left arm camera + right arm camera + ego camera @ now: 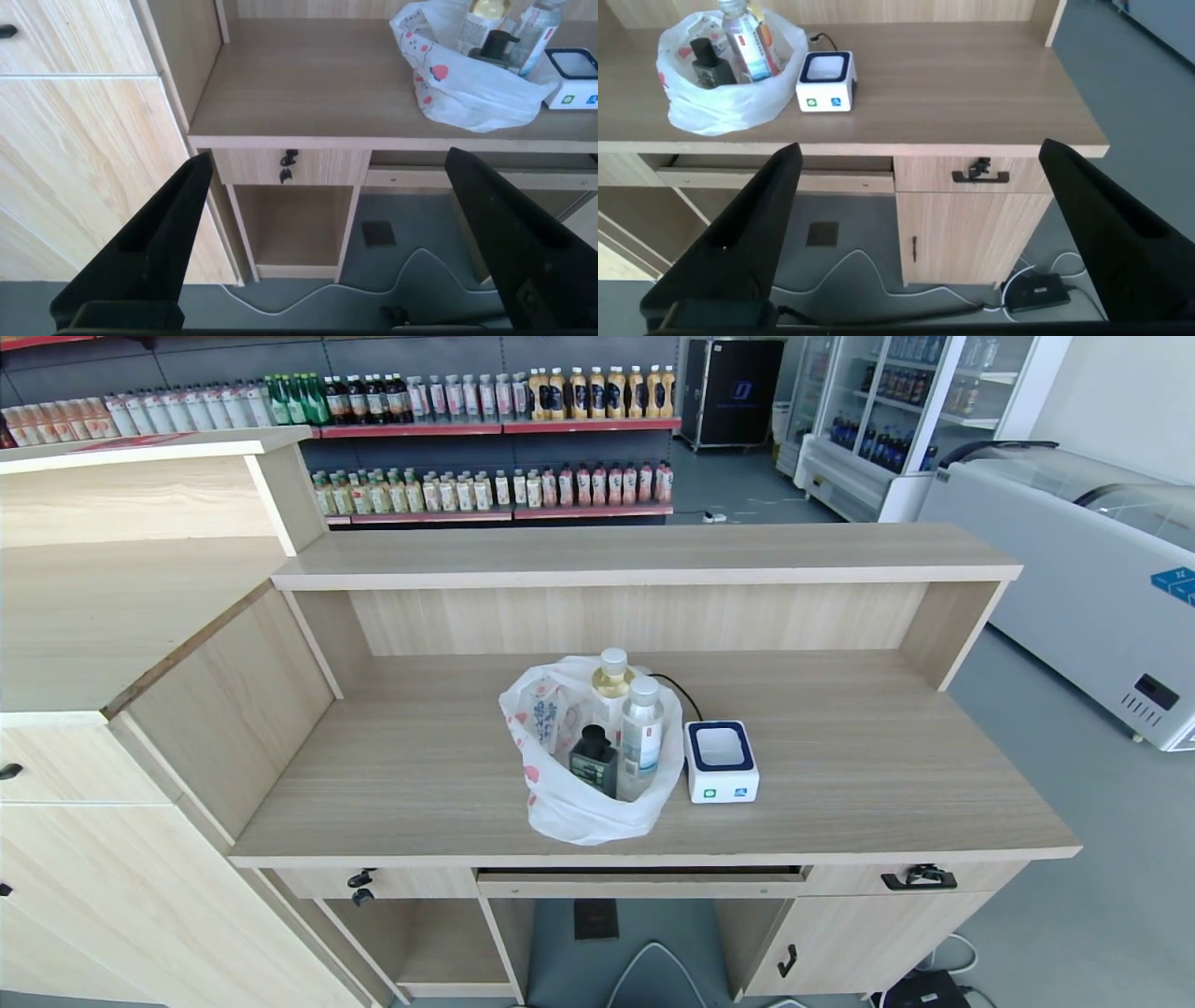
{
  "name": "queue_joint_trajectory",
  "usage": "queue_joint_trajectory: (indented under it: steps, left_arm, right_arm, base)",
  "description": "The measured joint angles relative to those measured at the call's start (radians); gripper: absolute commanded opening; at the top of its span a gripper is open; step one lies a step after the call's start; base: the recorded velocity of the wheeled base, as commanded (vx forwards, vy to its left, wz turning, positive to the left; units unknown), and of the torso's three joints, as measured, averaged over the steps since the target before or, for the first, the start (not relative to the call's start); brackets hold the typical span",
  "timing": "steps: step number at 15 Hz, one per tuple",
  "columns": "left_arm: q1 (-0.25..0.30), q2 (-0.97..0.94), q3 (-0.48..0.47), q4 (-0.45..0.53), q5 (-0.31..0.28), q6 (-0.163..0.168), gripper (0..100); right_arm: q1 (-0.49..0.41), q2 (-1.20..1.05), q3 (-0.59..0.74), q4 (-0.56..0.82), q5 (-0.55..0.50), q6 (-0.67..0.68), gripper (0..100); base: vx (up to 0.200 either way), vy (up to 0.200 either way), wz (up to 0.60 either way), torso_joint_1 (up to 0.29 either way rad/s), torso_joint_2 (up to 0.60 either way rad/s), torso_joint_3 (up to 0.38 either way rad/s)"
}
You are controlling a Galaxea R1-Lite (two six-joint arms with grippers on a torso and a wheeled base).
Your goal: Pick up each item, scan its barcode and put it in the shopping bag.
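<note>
The left gripper [327, 161] is wide open and holds nothing; its two black fingers [159, 233] point at the front of the wooden counter [308, 84], held well above the height of its top. The right gripper [920, 149] is wide open too, with nothing in it; it is also held well above the height of the counter top. Up on the counter sits the white shopping bag [579, 807], open at the top; inside it stand a clear bottle [642, 728], a bottle of yellow drink [613, 679], a dark bottle with a black cap [594, 758] and a printed packet [544, 714]; the white scanner [721, 761] sits just beside the bag, on the robot's right; a thin black cable [674, 689] runs off behind it.
</note>
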Motion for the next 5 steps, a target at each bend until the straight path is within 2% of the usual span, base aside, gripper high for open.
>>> queue_joint_trajectory:
  steps: [5]
  left_arm:
    - [-0.001, 0.0, 0.0, 0.0, 0.0, 0.0, 100]
  right_arm:
    - [0.0, 0.0, 0.0, 0.0, 0.0, 0.0, 100]
  base:
    - [0.0, 0.0, 0.0, 0.0, 0.0, 0.0]
